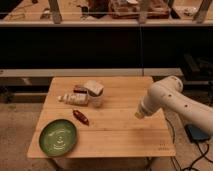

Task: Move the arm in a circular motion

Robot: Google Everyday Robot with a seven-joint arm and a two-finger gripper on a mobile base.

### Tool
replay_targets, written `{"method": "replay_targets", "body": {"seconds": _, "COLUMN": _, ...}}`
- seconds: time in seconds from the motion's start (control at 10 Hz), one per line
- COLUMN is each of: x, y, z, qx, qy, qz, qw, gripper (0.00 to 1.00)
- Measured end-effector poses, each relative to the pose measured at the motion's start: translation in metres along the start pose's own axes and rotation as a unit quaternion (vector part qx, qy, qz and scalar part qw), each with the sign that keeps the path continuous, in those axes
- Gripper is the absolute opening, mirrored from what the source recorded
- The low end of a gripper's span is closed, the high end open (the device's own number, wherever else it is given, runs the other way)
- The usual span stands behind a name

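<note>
Camera view: we look down on a wooden table (120, 132) from in front. The arm (175, 102), cream-white with thick tubular segments and small dark holes, comes in from the right edge and bends at a rounded joint over the table's right side. Its tapered pale tip, the gripper (139, 114), points down and to the left above the right half of the tabletop, well apart from everything lying there. We cannot tell how the gripper is set; we see nothing held at its tip.

On the table's left front corner we note a green plate (58, 137). Just beyond it lies a small dark red packet (81, 117). Farther back, near the middle, stands a white cup (94, 92), with a bottle (74, 99) lying on its side touching or just beside it. On the floor at right sits a blue object (197, 133) with a cable.
</note>
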Motion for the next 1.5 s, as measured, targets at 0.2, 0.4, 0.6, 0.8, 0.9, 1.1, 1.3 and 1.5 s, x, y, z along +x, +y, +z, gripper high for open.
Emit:
{"method": "replay_targets", "body": {"seconds": 0.2, "x": 0.031, "y": 0.045, "z": -0.005, "qx": -0.019, "qy": 0.012, "qz": 0.018, "qw": 0.9996, "gripper": 0.02}}
{"method": "replay_targets", "body": {"seconds": 0.4, "x": 0.044, "y": 0.081, "z": -0.01, "qx": -0.016, "qy": 0.009, "qz": 0.003, "qw": 0.9998, "gripper": 0.11}}
{"method": "replay_targets", "body": {"seconds": 0.6, "x": 0.046, "y": 0.105, "z": -0.012, "qx": -0.014, "qy": 0.007, "qz": -0.019, "qw": 0.9997, "gripper": 0.11}}
{"method": "replay_targets", "body": {"seconds": 0.8, "x": 0.031, "y": 0.116, "z": -0.007, "qx": -0.012, "qy": 0.006, "qz": -0.041, "qw": 0.9991, "gripper": 0.11}}
{"method": "replay_targets", "body": {"seconds": 0.9, "x": 0.011, "y": 0.121, "z": -0.001, "qx": -0.012, "qy": 0.003, "qz": -0.06, "qw": 0.9981, "gripper": 0.11}}
{"method": "replay_targets", "body": {"seconds": 1.1, "x": -0.033, "y": 0.128, "z": 0.013, "qx": -0.011, "qy": 0.0, "qz": -0.096, "qw": 0.9953, "gripper": 0.11}}
{"method": "replay_targets", "body": {"seconds": 1.3, "x": -0.097, "y": 0.124, "z": 0.031, "qx": -0.011, "qy": -0.002, "qz": -0.134, "qw": 0.9909, "gripper": 0.11}}
{"method": "replay_targets", "body": {"seconds": 1.5, "x": -0.13, "y": 0.113, "z": 0.041, "qx": -0.013, "qy": 0.0, "qz": -0.143, "qw": 0.9897, "gripper": 0.11}}
